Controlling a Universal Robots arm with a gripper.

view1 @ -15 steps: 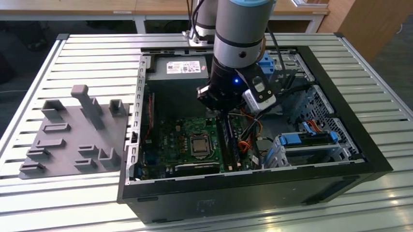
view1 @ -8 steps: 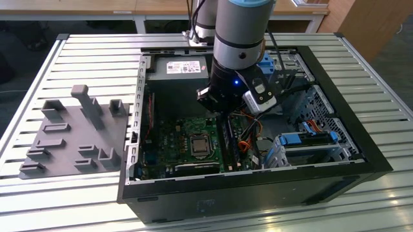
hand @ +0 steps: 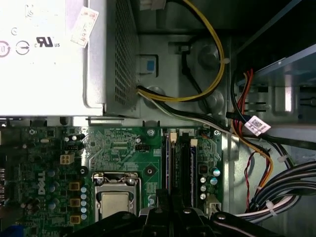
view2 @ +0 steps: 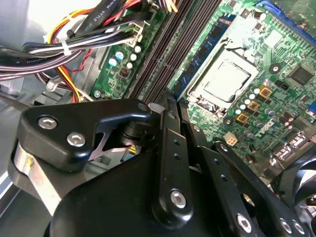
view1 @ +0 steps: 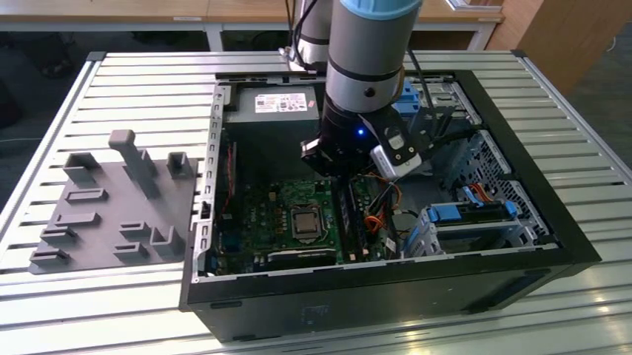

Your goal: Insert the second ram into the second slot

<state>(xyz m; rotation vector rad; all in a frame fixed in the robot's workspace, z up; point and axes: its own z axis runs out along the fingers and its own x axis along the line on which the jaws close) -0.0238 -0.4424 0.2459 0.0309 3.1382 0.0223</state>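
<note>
Black claw above blue ram — long axis along the slots

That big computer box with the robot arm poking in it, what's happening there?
A robot arm has reached down into an open computer case. Its end effector hangs right over the long memory slots on the green motherboard, beside the square processor socket. At least one thin memory stick already stands in those slots.

green motherboard, black case, grey fixture
</note>
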